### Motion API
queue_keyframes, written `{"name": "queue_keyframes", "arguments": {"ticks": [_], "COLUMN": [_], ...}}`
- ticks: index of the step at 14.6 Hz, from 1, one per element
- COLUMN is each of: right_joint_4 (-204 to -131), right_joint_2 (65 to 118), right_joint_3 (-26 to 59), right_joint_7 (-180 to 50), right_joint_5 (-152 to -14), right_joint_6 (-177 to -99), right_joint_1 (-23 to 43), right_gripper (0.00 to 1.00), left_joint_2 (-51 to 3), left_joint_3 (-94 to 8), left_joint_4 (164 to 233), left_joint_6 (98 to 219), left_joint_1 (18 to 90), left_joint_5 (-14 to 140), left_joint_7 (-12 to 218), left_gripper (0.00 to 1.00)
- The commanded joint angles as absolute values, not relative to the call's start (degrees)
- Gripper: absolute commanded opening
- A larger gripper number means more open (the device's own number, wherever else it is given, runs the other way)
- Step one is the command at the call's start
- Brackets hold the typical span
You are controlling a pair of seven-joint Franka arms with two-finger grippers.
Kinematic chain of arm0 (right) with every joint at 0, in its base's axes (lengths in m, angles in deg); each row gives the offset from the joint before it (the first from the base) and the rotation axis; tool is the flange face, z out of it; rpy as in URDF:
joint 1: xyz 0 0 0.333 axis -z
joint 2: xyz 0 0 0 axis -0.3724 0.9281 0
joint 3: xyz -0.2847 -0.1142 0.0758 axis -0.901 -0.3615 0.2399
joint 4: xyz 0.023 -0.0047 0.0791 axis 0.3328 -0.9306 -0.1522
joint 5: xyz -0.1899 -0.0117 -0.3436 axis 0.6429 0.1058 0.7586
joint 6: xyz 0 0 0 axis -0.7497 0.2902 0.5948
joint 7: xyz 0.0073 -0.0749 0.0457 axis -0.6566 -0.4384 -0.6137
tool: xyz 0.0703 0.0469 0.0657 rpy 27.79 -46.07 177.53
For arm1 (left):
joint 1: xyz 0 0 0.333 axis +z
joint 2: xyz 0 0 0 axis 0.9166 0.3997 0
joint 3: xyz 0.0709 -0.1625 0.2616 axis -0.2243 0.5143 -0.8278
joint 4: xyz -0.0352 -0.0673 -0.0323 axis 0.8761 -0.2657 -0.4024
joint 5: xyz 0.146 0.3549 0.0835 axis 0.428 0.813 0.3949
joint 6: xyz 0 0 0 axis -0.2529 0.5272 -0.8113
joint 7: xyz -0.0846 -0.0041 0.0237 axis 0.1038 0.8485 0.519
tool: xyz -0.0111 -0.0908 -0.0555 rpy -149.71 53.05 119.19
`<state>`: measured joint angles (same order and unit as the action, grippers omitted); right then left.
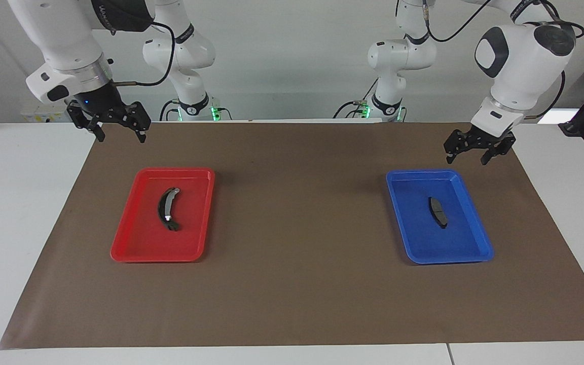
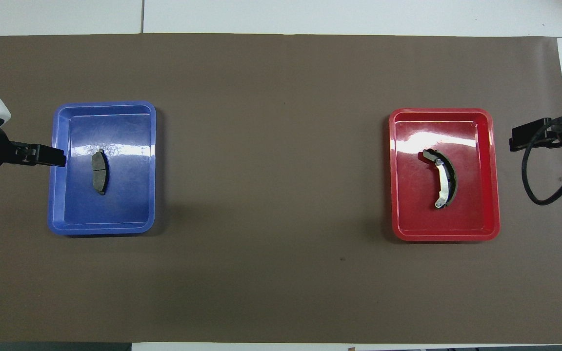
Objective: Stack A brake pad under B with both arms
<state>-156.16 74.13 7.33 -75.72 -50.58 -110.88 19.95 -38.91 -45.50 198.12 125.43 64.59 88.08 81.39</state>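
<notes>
Blue tray (image 1: 478, 238) holds A brake pad (image 1: 437, 211); left hand (image 1: 478, 150), fingers spread wide, hangs above its near rim. Descend centred over pad. Right hand (image 1: 118, 128), wide too, waits near B (image 1: 167, 208).

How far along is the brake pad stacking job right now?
Nothing is stacked yet. The short dark brake pad lies in the blue plastic tray, and the long curved brake piece in the red plastic tray. The left end effector hangs open above the blue tray's edge; the right end effector waits open, empty.
</notes>
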Motion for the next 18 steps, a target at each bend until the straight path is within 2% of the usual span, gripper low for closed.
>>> {"name": "queue_keyframes", "arguments": {"ticks": [1, 4, 10, 18], "right_joint_4": [-157.7, -157.7, -157.7, -157.7], "right_joint_2": [73.0, 73.0, 73.0, 73.0], "right_joint_3": [7.5, 7.5, 7.5, 7.5], "right_joint_7": [-74.7, -74.7, -74.7, -74.6], "right_joint_5": [-50.6, -50.6, -50.6, -50.7], "right_joint_6": [-111.7, -111.6, -111.6, -111.7], "right_joint_1": [20.3, 20.4, 20.4, 20.4], "right_gripper": [1.0, 1.0, 1.0, 1.0], "left_joint_2": [-40.0, -39.5, -38.9, -25.4], "left_joint_3": [-45.4, -45.4, -45.4, -45.5], "left_joint_4": [198.4, 197.6, 202.0, 203.0], "left_joint_6": [124.9, 125.0, 133.3, 149.0], "left_joint_1": [64.9, 64.9, 64.9, 66.3], "left_joint_5": [88.8, 88.8, 88.8, 88.8], "left_joint_7": [81.3, 81.3, 81.3, 81.4], "left_gripper": [0.98, 0.98, 0.98, 0.98]}}
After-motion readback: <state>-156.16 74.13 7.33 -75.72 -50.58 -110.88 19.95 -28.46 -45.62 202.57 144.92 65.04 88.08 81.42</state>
